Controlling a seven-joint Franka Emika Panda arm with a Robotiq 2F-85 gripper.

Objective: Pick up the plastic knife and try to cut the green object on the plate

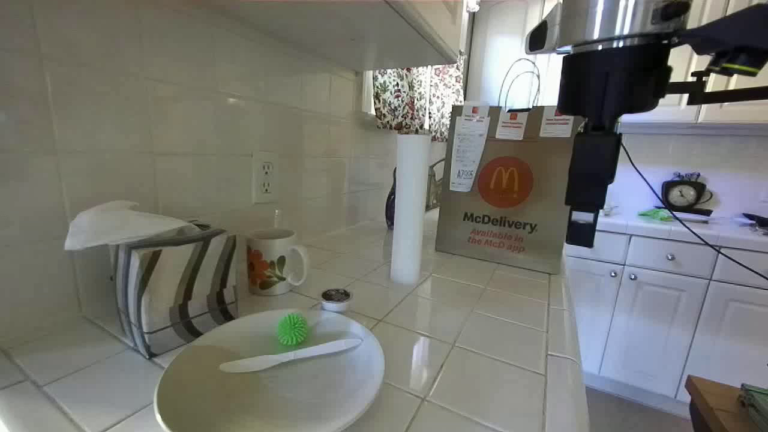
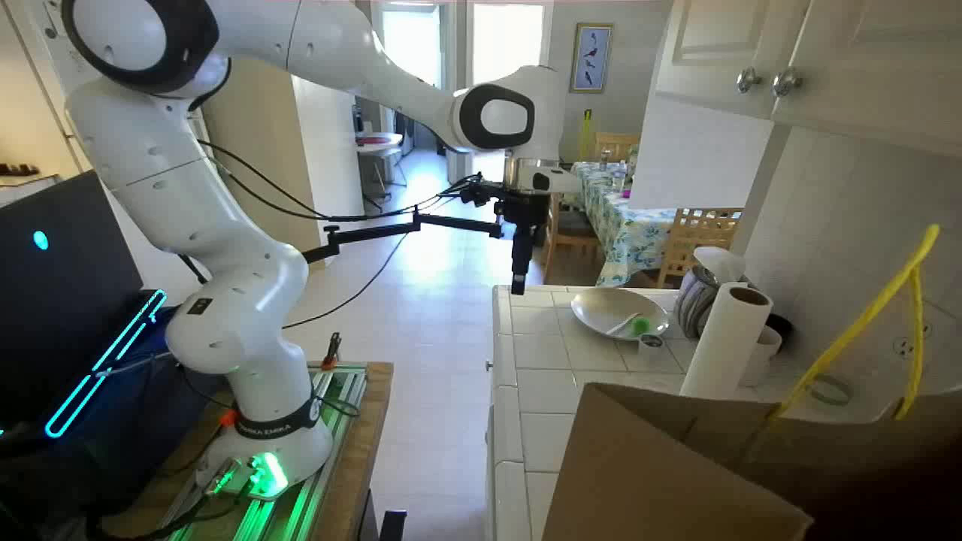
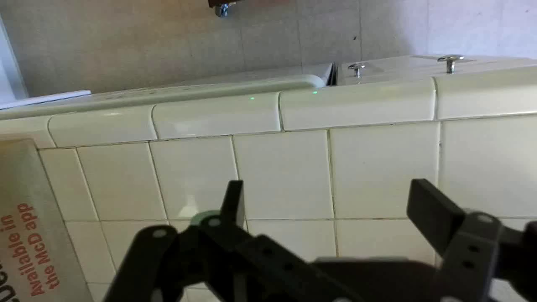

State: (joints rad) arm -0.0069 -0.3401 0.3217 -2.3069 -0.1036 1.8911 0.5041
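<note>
The white plastic knife lies flat across the large white plate on the tiled counter. The bright green bumpy ball sits on the plate just beside the knife. An exterior view also shows the plate, knife and green ball. My gripper hangs pointing down, above and apart from the plate, near the counter's edge side; it also shows here. In the wrist view the gripper has its fingers wide apart with only tiles between them. Knife, ball and plate are out of the wrist view.
A brown McDelivery bag stands on the counter. A paper towel roll, flowered mug, small cup and striped napkin holder stand near the plate. A cabinet overhangs the wall side. The counter edge borders the floor.
</note>
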